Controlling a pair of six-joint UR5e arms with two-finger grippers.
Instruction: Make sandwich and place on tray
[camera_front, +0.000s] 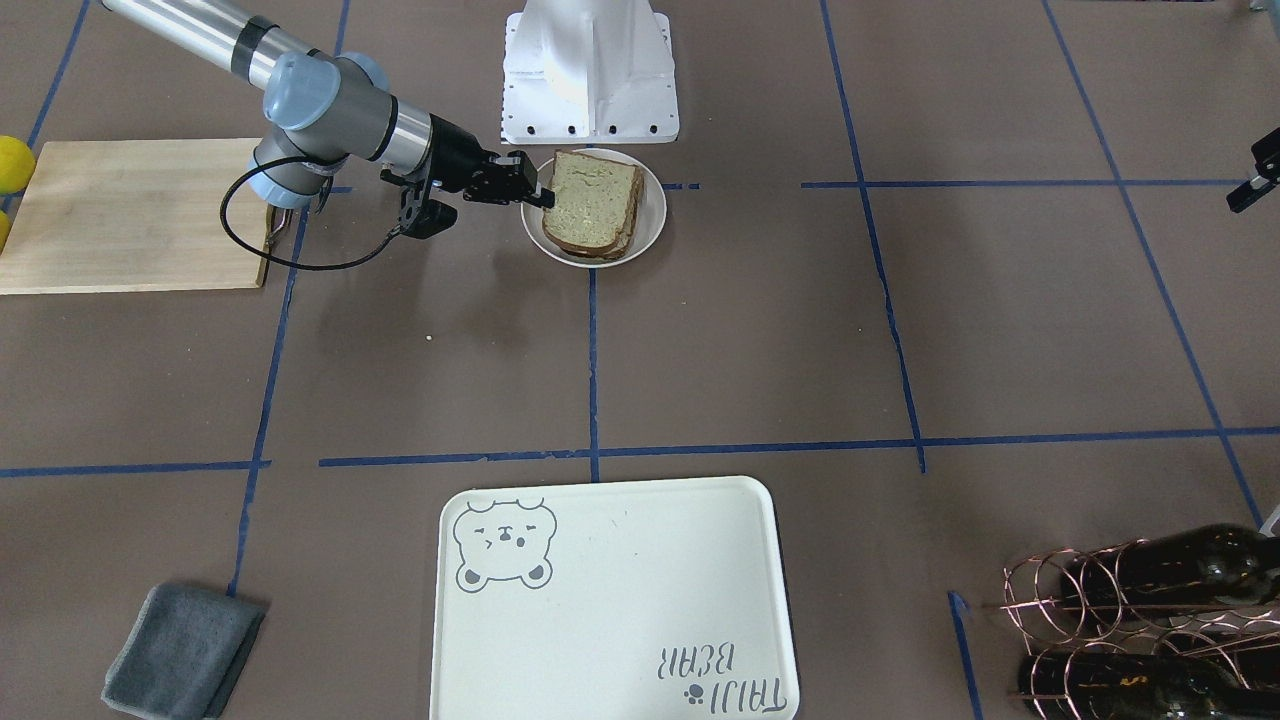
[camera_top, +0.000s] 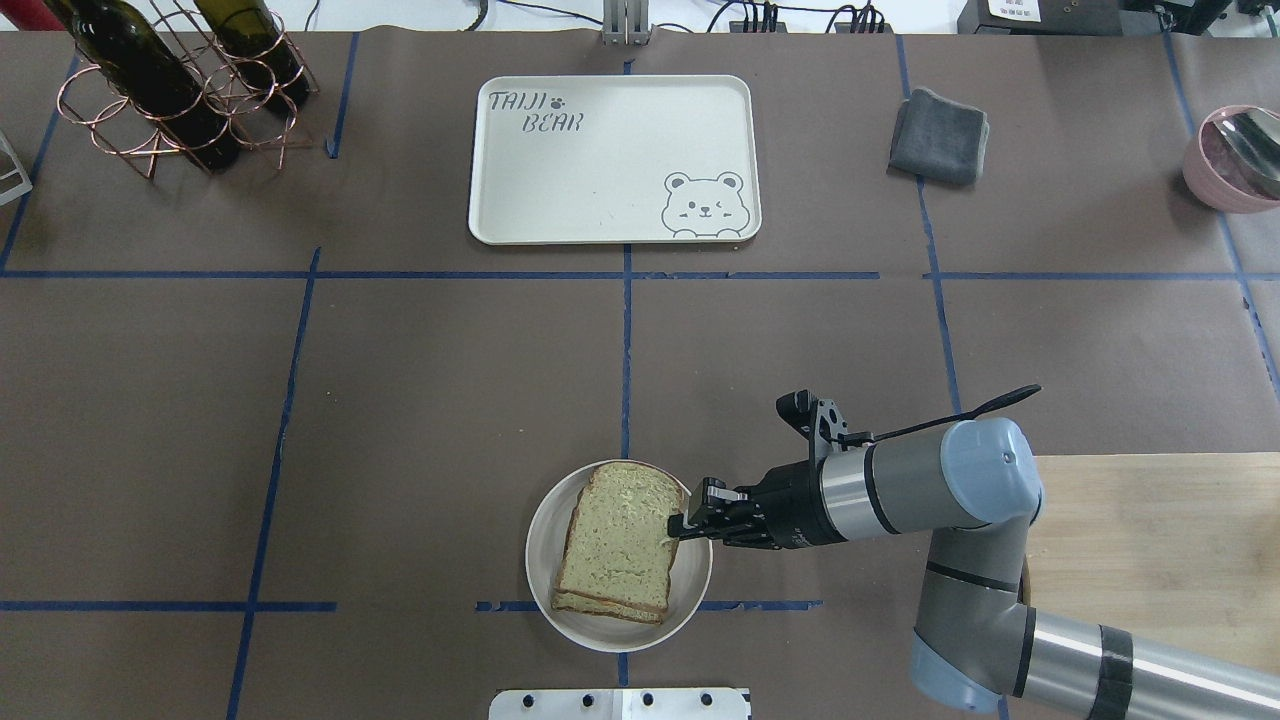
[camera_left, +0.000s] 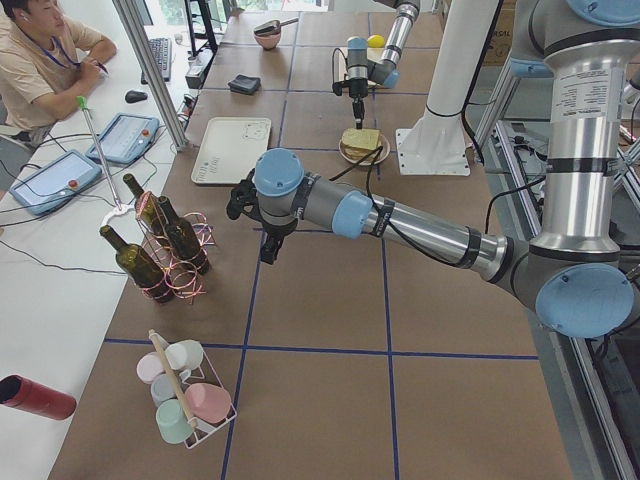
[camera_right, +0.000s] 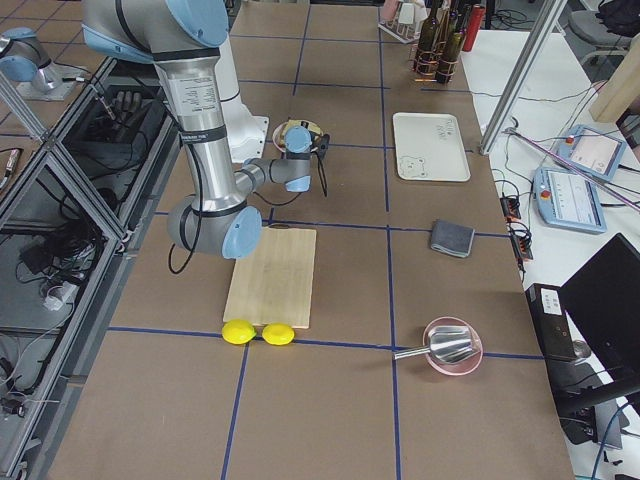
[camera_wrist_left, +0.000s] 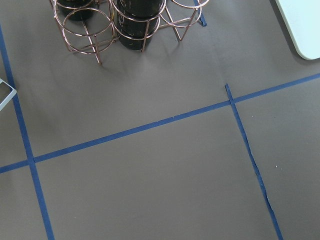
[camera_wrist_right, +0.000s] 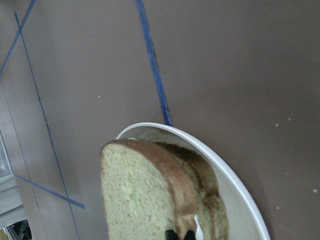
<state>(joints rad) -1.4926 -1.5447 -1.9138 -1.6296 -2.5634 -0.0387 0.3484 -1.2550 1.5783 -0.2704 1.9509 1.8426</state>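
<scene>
Snugly, right end effector (camera_top: 681, 523) around sandwich (camera_top: 618, 548).

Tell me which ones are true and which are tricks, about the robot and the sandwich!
1. The sandwich sits on a round white plate. True.
2. The sandwich is on the tray. False: the tray has no food on it, and the sandwich is on the plate.
3. The right gripper is pinching the sandwich at its edge. True.
4. The grey cloth lies on the tray. False: it lies on the table beside the tray, apart from it.
5. Two yellow fruits lie at one end of the wooden board. True.
</scene>
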